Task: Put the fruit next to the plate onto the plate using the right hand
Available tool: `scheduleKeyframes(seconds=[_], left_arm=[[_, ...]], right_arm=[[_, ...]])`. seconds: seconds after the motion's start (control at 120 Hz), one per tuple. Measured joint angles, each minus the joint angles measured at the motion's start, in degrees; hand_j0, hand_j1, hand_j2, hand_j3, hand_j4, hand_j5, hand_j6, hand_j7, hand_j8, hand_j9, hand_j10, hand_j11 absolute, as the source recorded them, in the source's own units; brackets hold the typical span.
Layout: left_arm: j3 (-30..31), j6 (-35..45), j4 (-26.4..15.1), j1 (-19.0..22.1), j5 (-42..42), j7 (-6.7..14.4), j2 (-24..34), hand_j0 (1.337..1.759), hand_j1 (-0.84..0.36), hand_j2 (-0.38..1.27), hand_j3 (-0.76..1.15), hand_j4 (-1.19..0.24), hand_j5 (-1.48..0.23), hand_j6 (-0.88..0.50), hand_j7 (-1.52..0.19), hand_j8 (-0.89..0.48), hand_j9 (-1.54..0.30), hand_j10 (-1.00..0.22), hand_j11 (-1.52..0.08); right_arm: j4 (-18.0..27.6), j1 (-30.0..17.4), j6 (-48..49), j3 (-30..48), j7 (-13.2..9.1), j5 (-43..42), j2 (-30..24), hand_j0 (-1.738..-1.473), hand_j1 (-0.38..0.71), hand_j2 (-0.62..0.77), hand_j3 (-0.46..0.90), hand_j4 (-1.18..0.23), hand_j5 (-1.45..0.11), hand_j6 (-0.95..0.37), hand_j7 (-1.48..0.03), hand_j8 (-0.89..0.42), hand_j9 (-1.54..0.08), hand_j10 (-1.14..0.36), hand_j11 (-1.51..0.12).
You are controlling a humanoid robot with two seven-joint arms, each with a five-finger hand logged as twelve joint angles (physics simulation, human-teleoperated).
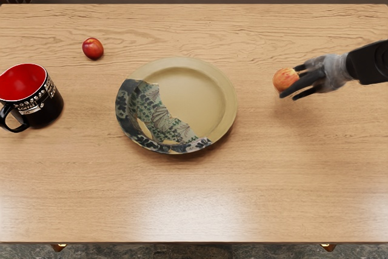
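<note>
One fruit (285,79) in the grasp of the right hand (315,76), right of the plate (226,98).

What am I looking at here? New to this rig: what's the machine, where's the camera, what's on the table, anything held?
This is a simulator render from a humanoid robot's head camera, looking down at a slant on a wooden table. The dark arm entering from the right ends in the five-finger right hand. Its fingers wrap around an orange-red fruit, to the right of the plate. Also on the table are a red-and-black mug at far left and a dark red fruit up-left of the plate. The left arm is out of view.
</note>
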Motion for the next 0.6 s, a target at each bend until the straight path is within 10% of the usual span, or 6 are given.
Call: scheduleKeyframes(seconds=[0.2, 0.6], left_arm=[[0.0, 0.0, 0.0, 0.0, 0.0, 0.0, 0.0, 1.658, 0.35, 0.00, 0.00, 0.00, 0.00, 0.00, 0.00, 0.00, 0.00, 0.00, 0.00], [0.0, 0.0, 0.0, 0.0, 0.0, 0.0, 0.0, 1.658, 0.35, 0.00, 0.00, 0.00, 0.00, 0.00, 0.00, 0.00, 0.00, 0.00, 0.00]], right_arm=[[-5.0, -10.5, 26.8, 20.8, 0.0, 0.4, -0.1, -1.637, 0.32, 0.08, 0.00, -0.40, -1.16, -0.33, -1.13, -0.53, -1.17, -0.84, -1.17], [-16.4, -9.4, 32.4, 26.9, 0.0, -4.3, 24.1, -1.634, 0.30, -0.09, 0.00, -0.37, -1.18, -0.35, -1.13, -0.59, -1.18, -0.84, -1.19]])
